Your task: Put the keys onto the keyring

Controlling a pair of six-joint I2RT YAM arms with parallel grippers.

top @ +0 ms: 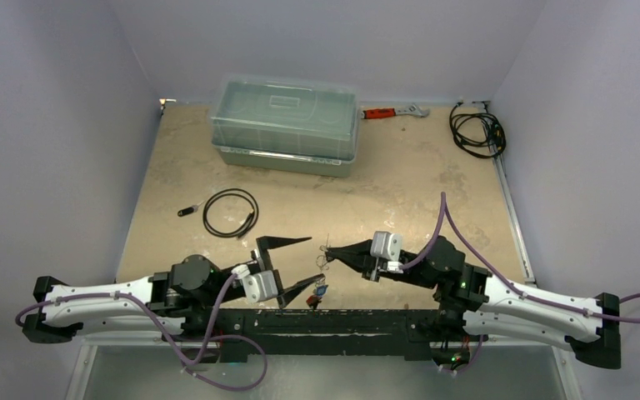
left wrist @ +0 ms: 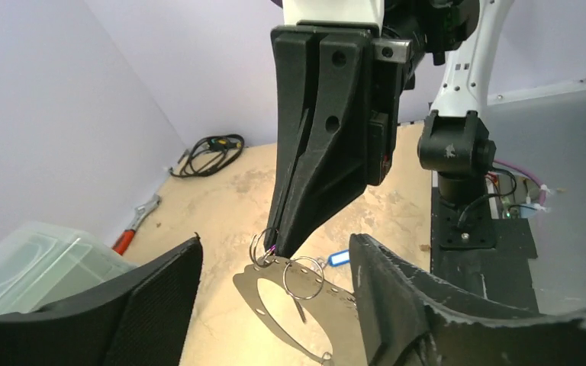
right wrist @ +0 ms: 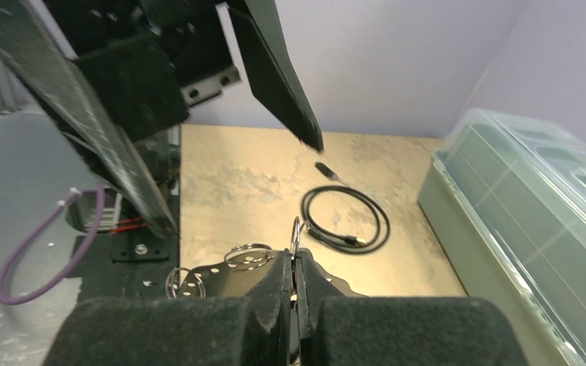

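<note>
The left gripper (top: 315, 260) stands wide open, holding nothing, its two fingers filling the lower left and lower right of the left wrist frame. Between them, from the top centre, the right gripper (left wrist: 281, 242) comes down with jaws pressed together on a small split ring (left wrist: 263, 245). The keyring (left wrist: 262, 294) lies directly under that tip, its flat face running toward the bottom edge. The pinched ring meets its upper rim, so the right arm is judged nearer. A blue-tagged key (left wrist: 338, 258) sits just right of it.
</note>
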